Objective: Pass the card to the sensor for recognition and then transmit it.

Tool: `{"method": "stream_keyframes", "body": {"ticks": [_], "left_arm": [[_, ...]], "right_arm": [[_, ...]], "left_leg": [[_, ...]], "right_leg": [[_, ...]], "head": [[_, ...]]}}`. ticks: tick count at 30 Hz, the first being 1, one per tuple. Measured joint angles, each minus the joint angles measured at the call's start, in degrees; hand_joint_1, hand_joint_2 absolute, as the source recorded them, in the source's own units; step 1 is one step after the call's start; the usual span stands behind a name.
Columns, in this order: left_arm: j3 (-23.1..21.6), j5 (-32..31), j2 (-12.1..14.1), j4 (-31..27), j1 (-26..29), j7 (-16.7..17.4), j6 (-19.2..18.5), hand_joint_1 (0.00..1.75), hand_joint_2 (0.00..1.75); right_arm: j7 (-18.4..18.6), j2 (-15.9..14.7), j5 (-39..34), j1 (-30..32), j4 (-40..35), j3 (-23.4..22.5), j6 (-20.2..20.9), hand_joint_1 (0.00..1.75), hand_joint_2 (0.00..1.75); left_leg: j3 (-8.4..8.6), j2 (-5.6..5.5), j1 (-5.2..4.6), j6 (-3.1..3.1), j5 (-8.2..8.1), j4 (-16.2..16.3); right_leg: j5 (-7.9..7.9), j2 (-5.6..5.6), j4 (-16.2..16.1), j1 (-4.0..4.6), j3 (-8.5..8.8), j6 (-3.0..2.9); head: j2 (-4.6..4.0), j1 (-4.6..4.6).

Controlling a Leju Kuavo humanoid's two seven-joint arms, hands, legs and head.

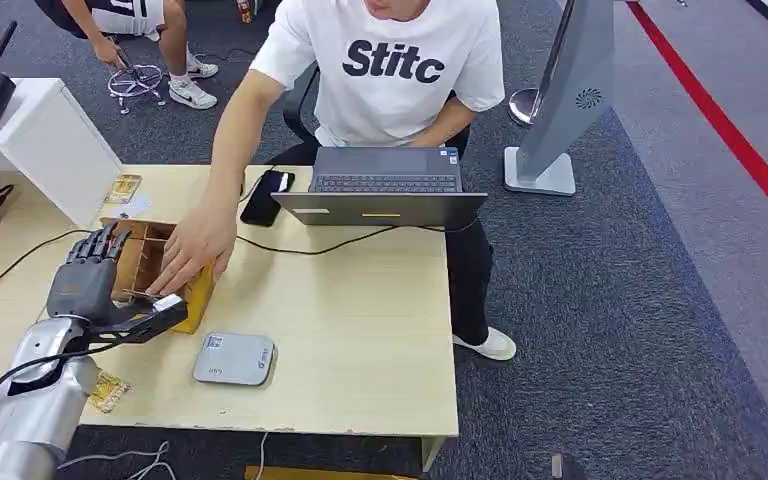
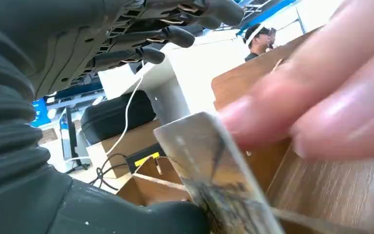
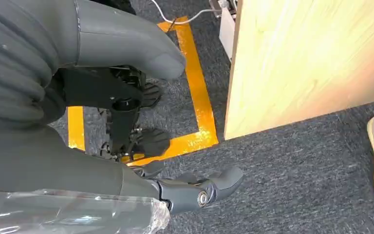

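Card, print too blurred to read, seems pinched by left hand; person's shirt reads "Stitc".

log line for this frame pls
phase: card pickup | left hand: at wooden box, thumb on card | person's hand: on box | sensor: untouched | right hand: hanging

Office or lab space, grey carpet, wooden desk, laptop, floor marking tape

- head view looks down from high onto the table, wooden box at left.
- left wrist view sits close behind the left hand, sharing that box.
- right wrist view faces the carpet.
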Motion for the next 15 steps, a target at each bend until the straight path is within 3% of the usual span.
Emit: {"method": "stream_keyframes", "body": {"ticks": [10,15], "left_arm": [[-0.96,0.72,0.33,-0.19,0.28,-0.59,0.15,0.0,1.75],[-2.67,1.31,0.63,-5.19,2.73,-0.83,0.07,0.0,1.75]], "right_arm": [[0.09,0.0,-0.17,-0.01,0.0,0.02,0.35,0.0,1.75],[0.07,0.0,-0.9,0.05,0.0,0.0,0.42,0.0,1.75]], "left_leg": [[0.0,-0.01,0.0,0.0,0.0,0.0],[0.0,0.01,-0.01,0.0,-0.01,0.0]], "right_leg": [[0.0,0.0,0.0,0.0,0.01,0.0],[0.0,0.05,0.0,0.0,0.0,0.0]], "head": [[0.0,0.0],[0.0,0.0]]}}
